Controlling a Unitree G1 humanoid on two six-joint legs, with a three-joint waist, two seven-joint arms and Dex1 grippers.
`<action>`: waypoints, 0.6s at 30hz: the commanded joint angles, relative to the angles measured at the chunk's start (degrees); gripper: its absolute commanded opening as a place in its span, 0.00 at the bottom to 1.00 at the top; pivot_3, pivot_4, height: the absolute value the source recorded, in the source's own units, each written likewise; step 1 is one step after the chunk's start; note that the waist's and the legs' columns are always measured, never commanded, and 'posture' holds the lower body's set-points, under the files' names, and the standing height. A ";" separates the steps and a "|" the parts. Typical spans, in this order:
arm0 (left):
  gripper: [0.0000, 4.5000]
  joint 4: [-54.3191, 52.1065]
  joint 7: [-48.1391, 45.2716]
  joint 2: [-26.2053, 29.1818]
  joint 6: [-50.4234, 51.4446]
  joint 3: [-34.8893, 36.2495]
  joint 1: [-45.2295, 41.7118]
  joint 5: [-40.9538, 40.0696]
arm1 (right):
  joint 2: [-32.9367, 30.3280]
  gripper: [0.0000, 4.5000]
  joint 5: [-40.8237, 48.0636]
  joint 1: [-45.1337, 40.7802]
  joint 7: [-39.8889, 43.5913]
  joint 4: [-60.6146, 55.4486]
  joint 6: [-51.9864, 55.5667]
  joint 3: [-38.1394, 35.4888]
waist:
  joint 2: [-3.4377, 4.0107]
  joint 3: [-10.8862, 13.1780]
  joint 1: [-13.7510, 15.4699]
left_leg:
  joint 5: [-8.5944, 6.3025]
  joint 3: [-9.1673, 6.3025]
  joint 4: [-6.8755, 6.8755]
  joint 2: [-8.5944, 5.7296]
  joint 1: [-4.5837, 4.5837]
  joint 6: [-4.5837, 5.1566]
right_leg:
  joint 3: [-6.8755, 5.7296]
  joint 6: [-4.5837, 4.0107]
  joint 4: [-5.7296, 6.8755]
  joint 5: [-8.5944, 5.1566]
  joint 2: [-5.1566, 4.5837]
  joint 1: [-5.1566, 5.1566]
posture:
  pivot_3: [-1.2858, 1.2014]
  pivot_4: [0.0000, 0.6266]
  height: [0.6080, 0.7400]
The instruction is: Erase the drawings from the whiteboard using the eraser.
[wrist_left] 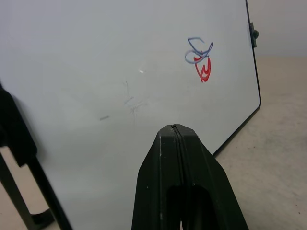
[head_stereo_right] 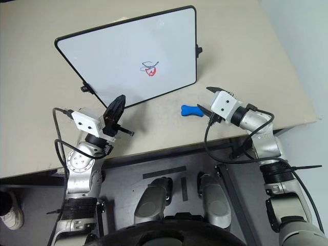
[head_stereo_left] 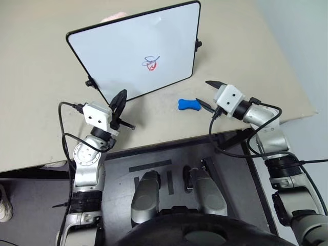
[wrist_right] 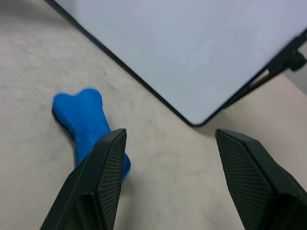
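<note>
The spread right gripper [wrist_right: 168, 182] should shift to straddle the eraser's [wrist_right: 84, 122] narrow middle; left gripper [wrist_left: 175, 139] is pressed together.

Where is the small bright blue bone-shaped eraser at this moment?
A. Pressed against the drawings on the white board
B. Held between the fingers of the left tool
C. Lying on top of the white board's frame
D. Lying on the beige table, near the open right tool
D: the small bright blue bone-shaped eraser lies flat on the beige table, beside the open right tool, which grips nothing.
</note>
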 commanded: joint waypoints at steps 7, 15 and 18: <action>0.00 -3.43 -0.33 1.45 1.33 1.56 0.03 -1.17 | 1.04 0.69 1.10 -0.29 0.52 -4.36 0.58 -0.18 | 0.00 0.00 0.03 | 0.00 0.00 0.00 0.00 -0.01 0.00 | 0.00 0.00 -0.01 0.00 -0.01 -0.01 | 0.52 0.24 1.00; 0.00 -2.74 0.35 0.25 0.60 0.74 -0.19 -0.49 | -0.96 0.69 5.30 -0.18 7.69 -10.70 7.08 0.66 | 0.00 0.00 0.03 | -0.01 0.00 0.00 0.00 -0.02 -0.02 | 0.00 -0.02 -0.02 -0.02 0.00 0.00 | 0.52 0.24 1.00; 0.00 -2.82 0.63 -0.41 0.39 0.34 0.00 -0.12 | -2.38 0.69 6.44 0.79 10.76 -12.13 9.57 1.49 | 0.00 0.00 0.05 | -0.01 0.01 0.00 -0.01 -0.03 -0.02 | 0.00 0.01 -0.03 -0.03 0.00 0.00 | 0.52 0.24 1.00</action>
